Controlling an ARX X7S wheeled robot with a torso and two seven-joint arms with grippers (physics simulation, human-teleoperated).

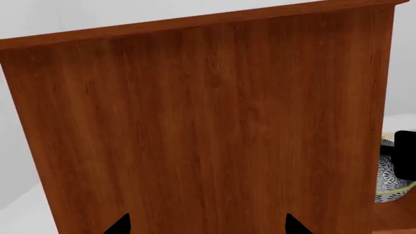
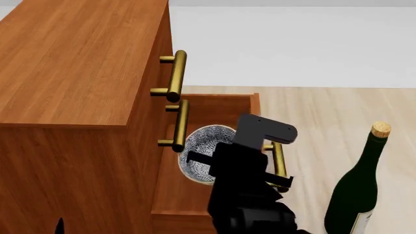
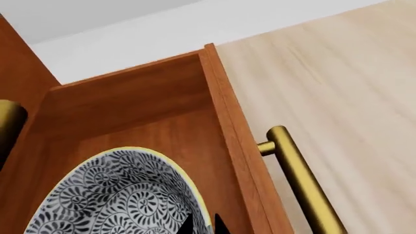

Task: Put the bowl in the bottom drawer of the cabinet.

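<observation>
Pale wood-plank flooring (image 2: pixel 325 112) runs to a plain white backdrop, with the reddish-brown cabinet (image 2: pixel 71 63) filling the head view from 9 to 12 o'clock. Its bottom drawer (image 2: pixel 224 105) stands pulled open toward 3 o'clock, its brass bar handle (image 3: pixel 302 183) on the outer front. The bowl (image 2: pixel 204 141), blue-and-white patterned with a pale rim, is held above the drawer, close under the two upper brass handles (image 2: pixel 177 75).

The right gripper (image 3: pixel 201 225) hangs over the drawer, and in the right wrist view its two dark fingertips straddle the bowl's rim on the side nearest the drawer front, one tip inside and one outside, pinching the rim; the tips are almost together. The bowl's body lies toward 9 o'clock of those jaws.

Bare drawer floor shows beyond the bowl toward the far wall at 12 o'clock, and a narrow strip separates the rim from the front panel. A dark green corked wine bottle (image 2: pixel 357 185) stands on the floor at 4 o'clock, well apart from the drawer.

The left gripper (image 1: pixel 206 225) faces the cabinet's flat side panel, fingertips spread wide, holding nothing.
</observation>
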